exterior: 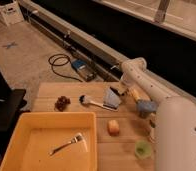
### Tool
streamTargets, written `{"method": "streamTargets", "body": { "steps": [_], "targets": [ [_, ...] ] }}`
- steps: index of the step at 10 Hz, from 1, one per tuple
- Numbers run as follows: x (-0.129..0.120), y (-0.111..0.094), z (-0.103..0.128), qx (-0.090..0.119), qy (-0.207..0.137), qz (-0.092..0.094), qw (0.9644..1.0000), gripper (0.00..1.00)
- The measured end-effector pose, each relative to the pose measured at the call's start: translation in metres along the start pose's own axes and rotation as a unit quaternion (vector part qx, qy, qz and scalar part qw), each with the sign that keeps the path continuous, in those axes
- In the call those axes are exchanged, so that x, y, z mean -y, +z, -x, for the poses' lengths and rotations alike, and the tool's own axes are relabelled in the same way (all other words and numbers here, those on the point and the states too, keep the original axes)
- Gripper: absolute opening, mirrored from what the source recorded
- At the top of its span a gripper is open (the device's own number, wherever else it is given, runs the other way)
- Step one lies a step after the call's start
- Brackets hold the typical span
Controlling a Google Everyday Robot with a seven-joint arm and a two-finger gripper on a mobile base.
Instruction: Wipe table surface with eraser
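Note:
My gripper point(118, 90) hangs low over the far part of the wooden table surface point(51, 92), at the end of the white arm point(141, 80), and it is shut. It sits at the top corner of a blue-grey flat sheet point(111, 99). A small tan oblong block, the eraser point(135, 94), lies just right of the gripper under the forearm. I cannot tell whether the gripper touches or holds it.
A blue block point(145, 107) stands right of the eraser. A brush point(90, 102) and dark grapes point(62, 103) lie to the left. An orange fruit point(113, 127) and a green cup point(142, 148) sit nearer. A yellow tray point(21, 125) holding a fork point(68, 144) fills the front left.

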Motion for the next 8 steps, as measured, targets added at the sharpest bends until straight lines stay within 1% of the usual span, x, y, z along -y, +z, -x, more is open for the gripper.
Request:
{"method": "streamTargets", "body": {
  "steps": [2, 4, 5, 6, 7, 8],
  "targets": [
    [-0.008, -0.009, -0.011, -0.002, -0.003, 0.005, 1.0, 0.0],
    [-0.018, -0.018, -0.024, -0.017, -0.007, 0.003, 0.9998, 0.0],
    [-0.016, -0.021, -0.033, -0.026, -0.005, 0.0, 0.9996, 0.0],
    [-0.004, -0.023, -0.046, -0.039, 0.004, -0.007, 0.9992, 0.0],
    [0.006, -0.022, -0.053, -0.046, 0.01, -0.014, 0.9988, 0.0],
    [0.016, -0.016, -0.056, -0.053, 0.018, -0.018, 0.9982, 0.0]
  ]
}}
